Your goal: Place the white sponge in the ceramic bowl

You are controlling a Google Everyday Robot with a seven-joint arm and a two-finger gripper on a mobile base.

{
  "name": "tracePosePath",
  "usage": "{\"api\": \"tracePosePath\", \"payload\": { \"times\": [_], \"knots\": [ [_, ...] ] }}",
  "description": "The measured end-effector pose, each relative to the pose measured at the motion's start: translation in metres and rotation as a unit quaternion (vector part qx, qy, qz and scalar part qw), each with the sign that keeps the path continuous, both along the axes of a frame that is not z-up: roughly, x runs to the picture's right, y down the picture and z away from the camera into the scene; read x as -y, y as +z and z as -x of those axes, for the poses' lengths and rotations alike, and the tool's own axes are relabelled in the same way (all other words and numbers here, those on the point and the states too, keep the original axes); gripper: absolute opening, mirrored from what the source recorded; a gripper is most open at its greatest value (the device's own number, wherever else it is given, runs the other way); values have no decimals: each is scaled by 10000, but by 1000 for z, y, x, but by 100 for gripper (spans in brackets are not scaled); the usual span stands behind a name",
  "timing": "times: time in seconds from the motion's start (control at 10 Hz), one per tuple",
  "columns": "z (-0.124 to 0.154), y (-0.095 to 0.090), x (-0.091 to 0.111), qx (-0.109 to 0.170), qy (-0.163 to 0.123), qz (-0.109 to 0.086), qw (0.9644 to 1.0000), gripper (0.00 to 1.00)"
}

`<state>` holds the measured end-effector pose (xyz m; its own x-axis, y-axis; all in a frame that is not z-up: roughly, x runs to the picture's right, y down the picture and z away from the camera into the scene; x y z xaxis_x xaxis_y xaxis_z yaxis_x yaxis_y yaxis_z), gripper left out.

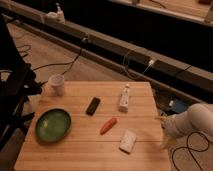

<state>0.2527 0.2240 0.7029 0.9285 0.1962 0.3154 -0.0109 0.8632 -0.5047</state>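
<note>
The white sponge (128, 141) lies flat on the wooden table (75, 152), near its front right. The ceramic bowl (52, 125), green inside with a dark rim, sits at the table's left. My gripper (163, 131) is off the table's right edge, at the end of the white arm (195, 120), a little to the right of the sponge and apart from it. It holds nothing that I can see.
An orange carrot-like item (108, 125) lies left of the sponge. A dark flat device (93, 105), a white tube (124, 97) and a small white cup (57, 84) stand further back. Cables run on the floor behind. A dark stand (12, 95) is at the left.
</note>
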Motion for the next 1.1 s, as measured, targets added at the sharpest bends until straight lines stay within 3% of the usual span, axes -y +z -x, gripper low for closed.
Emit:
{"api": "tracePosePath", "payload": {
  "times": [0.2, 0.4, 0.8, 1.1],
  "knots": [
    [46, -1, -6, 784, -278, -113, 9965, 80],
    [90, -13, -14, 1506, -495, -197, 9872, 80],
    [93, -12, -15, 1555, -542, -250, 9860, 80],
    [90, 16, -30, 1344, -990, -324, 9854, 80]
  ]
}}
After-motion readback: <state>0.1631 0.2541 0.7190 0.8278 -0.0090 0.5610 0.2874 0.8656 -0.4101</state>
